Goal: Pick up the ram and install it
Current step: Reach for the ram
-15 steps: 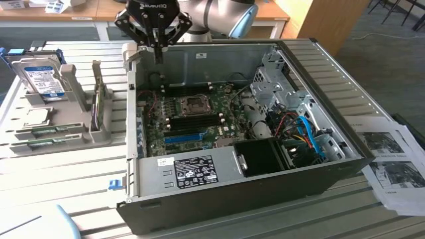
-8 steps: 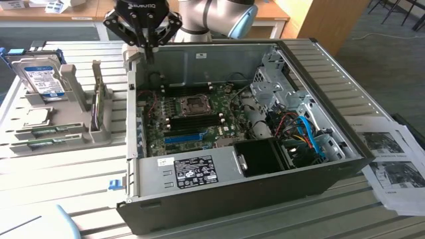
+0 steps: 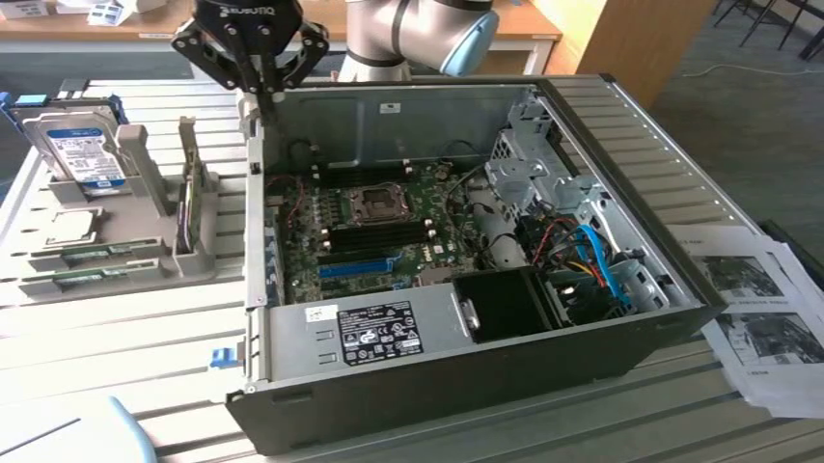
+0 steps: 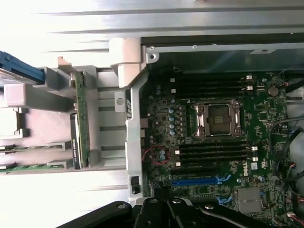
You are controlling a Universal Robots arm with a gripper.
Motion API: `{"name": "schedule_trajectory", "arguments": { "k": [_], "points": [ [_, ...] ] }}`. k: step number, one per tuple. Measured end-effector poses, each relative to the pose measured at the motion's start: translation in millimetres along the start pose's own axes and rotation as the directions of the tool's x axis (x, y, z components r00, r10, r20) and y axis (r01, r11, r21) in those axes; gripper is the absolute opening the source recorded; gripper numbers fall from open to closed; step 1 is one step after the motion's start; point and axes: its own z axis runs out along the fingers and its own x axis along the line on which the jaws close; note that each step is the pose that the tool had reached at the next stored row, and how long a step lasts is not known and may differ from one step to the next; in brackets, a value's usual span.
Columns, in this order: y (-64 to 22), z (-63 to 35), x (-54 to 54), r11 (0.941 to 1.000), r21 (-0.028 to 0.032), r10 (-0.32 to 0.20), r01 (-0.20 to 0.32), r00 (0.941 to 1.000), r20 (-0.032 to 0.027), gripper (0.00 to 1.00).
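1. Foremost, a pale slatted tabletop [image 3: 116,333] carries every item below. A small blue clip [image 3: 226,359] lies just beside the near corner of the case.
2. Computer case [image 3: 386,121]: side panel off, lying with its open side up. At the near end sits a power supply [image 3: 367,328] with a black-and-white label, and beside it a black fan shroud [image 3: 515,304].
3. Printed sheets [image 3: 759,299]: on the tabletop, just beside the case on the exterior view's right.
4. Motherboard [image 3: 373,227]: green, flat on the case floor. A metal-framed processor socket [image 3: 377,200] sits mid-board with bare black slot strips on either side. One bright-blue slot strip [image 3: 357,265] lies toward the near end.
5. Grey holder rack [image 3: 142,260]: on the tabletop, on the exterior view's left of the case.
   - An expansion card is standing on edge between two grey posts, near the case wall and not seated in the motherboard.
   - The ram, two green sticks [image 3: 77,256], lies in the rack's side slots.
   - A blue-labelled hard drive [image 3: 84,145] stands upright at the far end.
6. Tool [image 3: 266,92]: black, hanging above the far corner of the case on the exterior view's left. Its fingers are drawn narrow, nearly together, holding nothing. It is well apart from the ram.
7. Arm [image 3: 412,29]: grey with a pale-blue joint cap, behind the far wall of the case.
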Motion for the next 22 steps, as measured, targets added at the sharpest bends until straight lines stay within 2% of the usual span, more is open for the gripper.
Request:
{"name": "schedule_trajectory", "arguments": {
  "k": [22],
  "points": [
    [-4.2, -1.2, 56.2, 1.0, 0.0, 0.0, 0.0, 1.0, 0.0, 0.09]
  ]
}}
